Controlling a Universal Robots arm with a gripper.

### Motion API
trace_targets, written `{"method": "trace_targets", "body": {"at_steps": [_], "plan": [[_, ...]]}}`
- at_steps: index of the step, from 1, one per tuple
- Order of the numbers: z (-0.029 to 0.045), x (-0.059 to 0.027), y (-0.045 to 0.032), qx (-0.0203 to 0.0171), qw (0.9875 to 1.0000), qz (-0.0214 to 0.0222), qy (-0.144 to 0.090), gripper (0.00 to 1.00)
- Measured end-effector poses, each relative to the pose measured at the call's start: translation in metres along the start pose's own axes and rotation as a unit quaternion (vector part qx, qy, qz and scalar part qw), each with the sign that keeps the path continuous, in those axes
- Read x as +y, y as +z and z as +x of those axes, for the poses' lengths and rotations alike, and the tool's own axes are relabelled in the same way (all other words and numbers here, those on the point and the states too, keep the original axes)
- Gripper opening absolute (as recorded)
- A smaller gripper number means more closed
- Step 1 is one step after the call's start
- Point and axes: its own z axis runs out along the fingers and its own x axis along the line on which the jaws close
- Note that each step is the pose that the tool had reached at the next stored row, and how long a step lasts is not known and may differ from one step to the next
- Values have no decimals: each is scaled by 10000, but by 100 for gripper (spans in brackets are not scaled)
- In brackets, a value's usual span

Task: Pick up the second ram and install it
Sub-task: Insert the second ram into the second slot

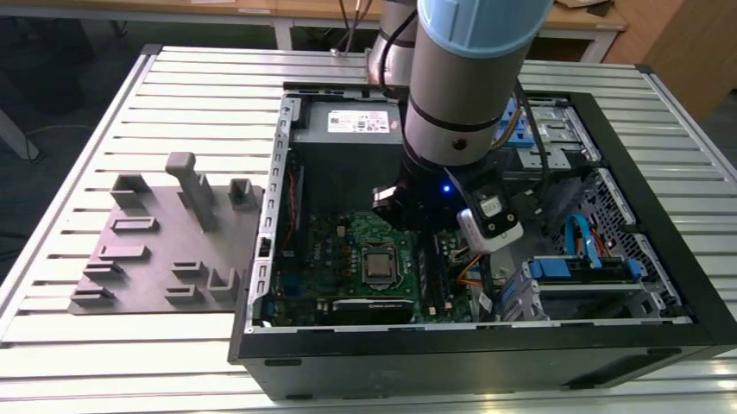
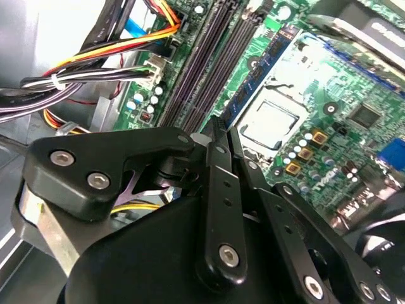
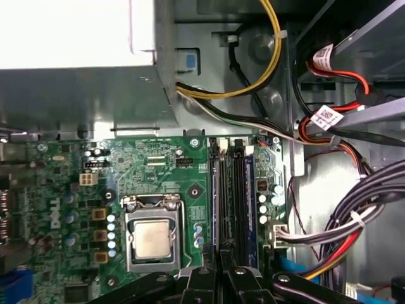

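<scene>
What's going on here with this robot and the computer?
A robot arm reaches down into an open PC case lying on a slatted table. Its gripper hangs right over the long black memory slots beside the CPU on the green motherboard. I cannot tell whether it carries a ram stick. A gray tray sits outside the case, on the exterior view's left.

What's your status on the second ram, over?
Gripper low over the memory slots. A blue ram stick stands in one slot. Cable bundle alongside the slots.
</scene>
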Motion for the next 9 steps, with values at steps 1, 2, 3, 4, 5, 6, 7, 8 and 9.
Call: {"method": "trace_targets", "body": {"at_steps": [1, 2, 3, 4, 5, 6, 7, 8, 9], "plan": [[-8, 5, 19, 0, 10000, -1, -8, 14], [-17, 10, 38, 1, 10000, -1, -13, 14], [-27, 15, 56, 1, 10000, -1, -17, 14], [-36, 19, 75, 2, 10000, -1, -20, 14], [-44, 23, 95, 2, 10000, -1, -25, 14], [-51, 27, 113, 3, 10000, -1, -28, 14], [-56, 31, 132, 3, 10000, -1, -31, 14], [-58, 36, 150, 3, 10000, 0, -31, 14], [-57, 39, 167, 3, 10000, 4, -32, 14]]}}
